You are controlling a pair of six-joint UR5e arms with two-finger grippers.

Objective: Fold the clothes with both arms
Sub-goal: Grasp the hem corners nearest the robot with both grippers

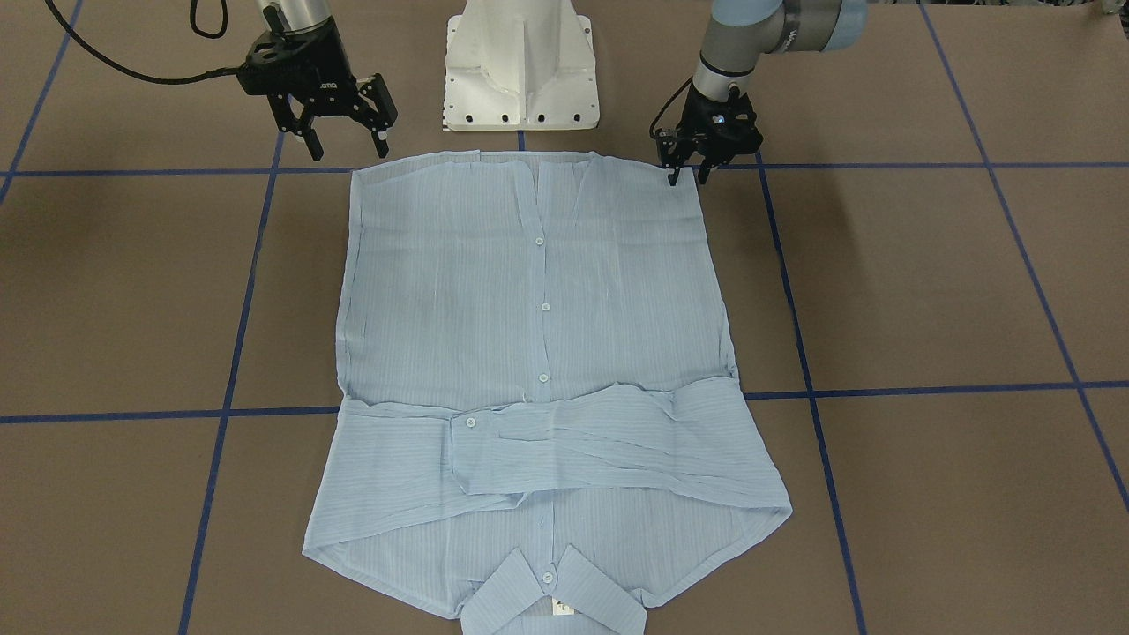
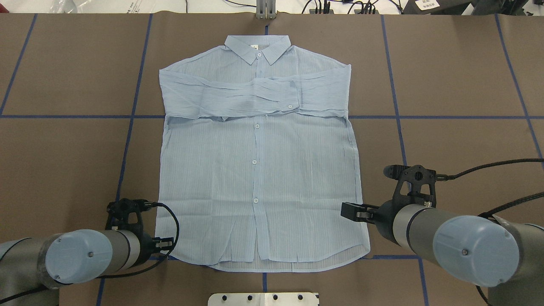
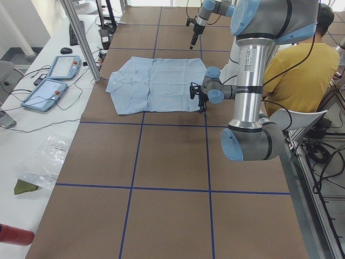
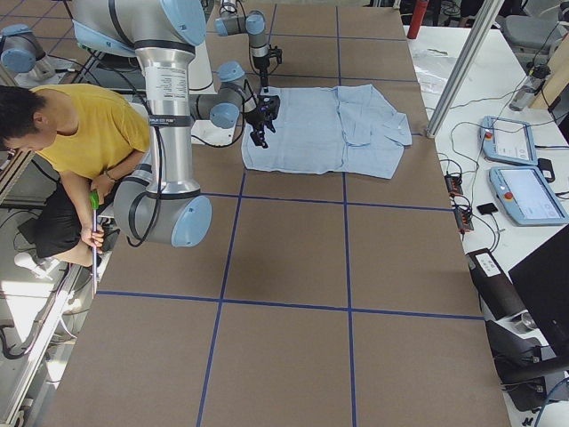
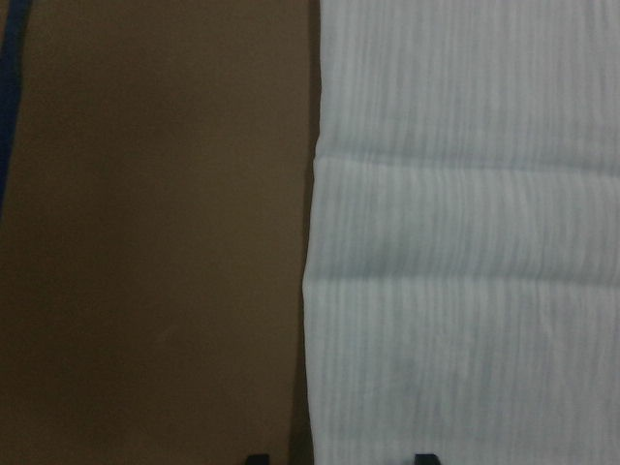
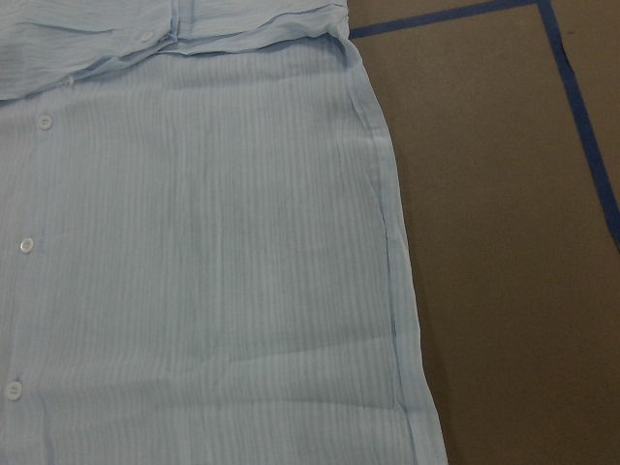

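Shirt (image 1: pixel 538 291): lies flat on the table (image 1: pixel 926 282), button side up. The sleeves (image 1: pixel 573 441) are crossed over the chest. The collar (image 1: pixel 551 595) is at the end far from both sets of fingers, and the hem (image 2: pixel 297 261) is at the near end.

Left gripper (image 1: pixel 689 175): low at one hem corner, fingers parted and holding nothing. In the wrist view its fingertips (image 5: pixel 423 457) straddle the side edge, one over cloth and the other over bare table.

Right gripper (image 1: pixel 346 139): fingers spread wide, empty, raised above and just outside the opposite hem corner. Its wrist view shows no fingers, only the side edge below.

Assessment: the step in hand appears to be seizing both hem corners for a fold toward the collar.

Recommendation:
- Bring the right fingers down until the corner sits between them, as on the left.
- Close on both layers, not the top one alone, since thin crinkly cloth is likely to slip or separate.
- Lift both corners level and together, so that the crossed sleeves are not dragged askew.
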